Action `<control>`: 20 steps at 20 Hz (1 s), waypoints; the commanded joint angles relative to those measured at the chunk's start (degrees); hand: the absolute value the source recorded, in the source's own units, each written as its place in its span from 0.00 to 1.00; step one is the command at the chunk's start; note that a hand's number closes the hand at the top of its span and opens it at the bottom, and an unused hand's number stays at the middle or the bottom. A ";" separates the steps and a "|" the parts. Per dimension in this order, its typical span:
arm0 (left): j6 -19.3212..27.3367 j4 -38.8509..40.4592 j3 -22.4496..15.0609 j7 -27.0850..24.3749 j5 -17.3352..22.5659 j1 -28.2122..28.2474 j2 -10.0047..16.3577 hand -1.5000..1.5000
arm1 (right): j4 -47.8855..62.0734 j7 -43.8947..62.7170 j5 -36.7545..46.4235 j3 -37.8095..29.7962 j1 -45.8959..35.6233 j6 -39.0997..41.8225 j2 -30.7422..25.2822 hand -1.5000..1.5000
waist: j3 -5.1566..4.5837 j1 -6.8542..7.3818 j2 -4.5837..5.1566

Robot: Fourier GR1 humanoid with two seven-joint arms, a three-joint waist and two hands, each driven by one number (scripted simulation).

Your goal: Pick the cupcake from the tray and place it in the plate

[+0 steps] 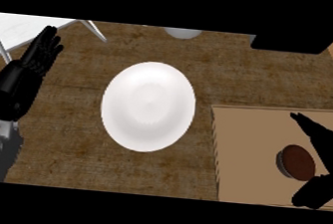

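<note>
Cupcake (296, 162) not yet lifted, sitting on tray (249, 136) at right. Right hand (329, 143) just beside it, fingers and thumb spread to either side, not closed. Plate (148, 106) well apart, bare. Left hand (25, 71) open, resting at left edge. Remaining: grasp, carry, place on plate.

glossy white plate (148, 107) on a rough woody counter (62, 150); matt tan tray (254, 156), cardboard-like.
</note>
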 commanded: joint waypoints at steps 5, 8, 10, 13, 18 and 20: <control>0.03 -1.52 -0.28 -0.14 -3.20 1.42 -2.27 0.50 | 4.90 -0.42 7.32 -1.15 2.70 3.09 2.87 0.00 | 0.04 -0.19 -0.02; -4.64 1.15 5.06 -1.92 1.19 1.84 0.91 0.50 | 9.41 -5.04 10.42 -1.59 4.51 1.23 3.43 0.00 | 0.04 -0.18 0.00; -1.47 0.01 0.71 0.48 -3.44 -0.41 -2.80 0.50 | 13.55 -4.52 10.15 -3.82 -1.54 4.43 5.85 0.00 | 0.04 -0.10 0.04; -0.94 -0.77 1.17 1.80 -4.03 -0.03 -3.78 0.50 | 14.30 -6.11 11.43 -4.14 -0.73 6.07 7.40 0.00 | 0.04 -0.10 0.01; -2.48 -1.50 2.45 0.38 -4.44 1.08 -4.15 0.50 | 17.72 -8.33 15.47 -3.35 0.04 5.90 11.50 0.00 | 0.04 -0.08 0.00; -4.71 2.24 4.75 -0.79 -2.94 -0.49 -2.65 0.50 | 21.09 -11.63 18.85 -2.06 2.19 2.28 12.49 0.00 | 0.04 -0.16 0.03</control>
